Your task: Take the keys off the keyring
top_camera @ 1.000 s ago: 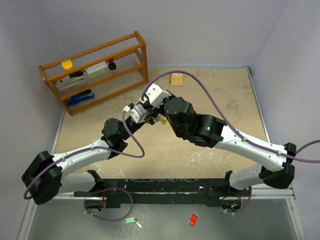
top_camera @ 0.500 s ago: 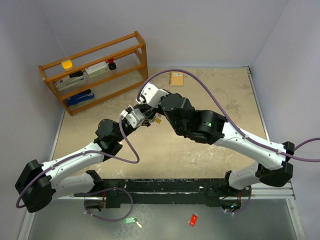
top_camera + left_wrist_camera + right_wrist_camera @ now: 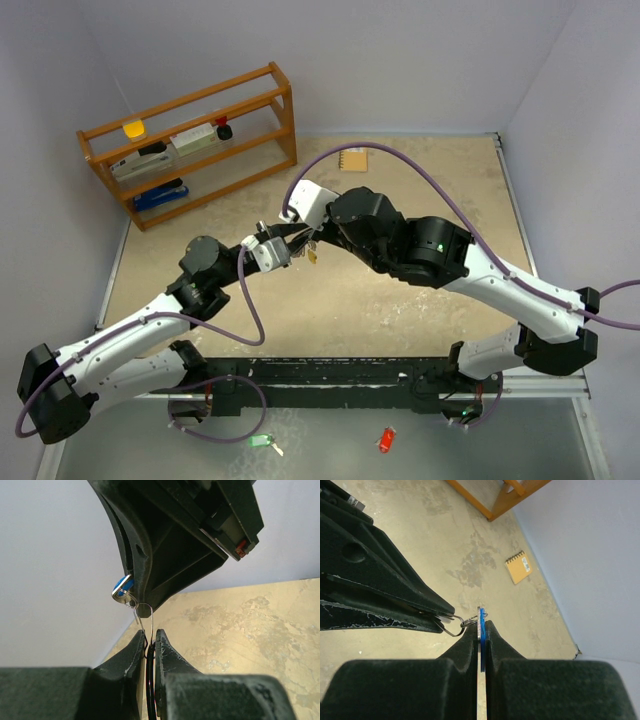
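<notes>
The table (image 3: 350,300) is carrying both arms, which are reaching inward and meeting above its middle. The right arm (image 3: 500,285) is coming in from the right and the left arm (image 3: 150,325) from the left. A wooden rack (image 3: 284,120) is standing at the far left corner, holding small items on its shelves. A notebook (image 3: 353,158) is lying flat near the far edge, well apart from the grippers.

The left gripper (image 3: 149,637) is clenching its fingers on the keyring (image 3: 144,630); the thin wire is running up out of the narrow slit between them. The right gripper (image 3: 480,627) is pinching the blue-tagged key (image 3: 479,622) edge-on, with its fingers pressed against both faces of the tag. The ring is hanging in the air between the two grippers, joining them, clear of the table.

In the top view a yellow tag (image 3: 311,256) is dangling just below the meeting point. Whether further keys are sitting on the ring cannot be told.

A green tag (image 3: 260,440) and a red tag (image 3: 386,440) are lying on the near ledge, in front of the arm bases.
</notes>
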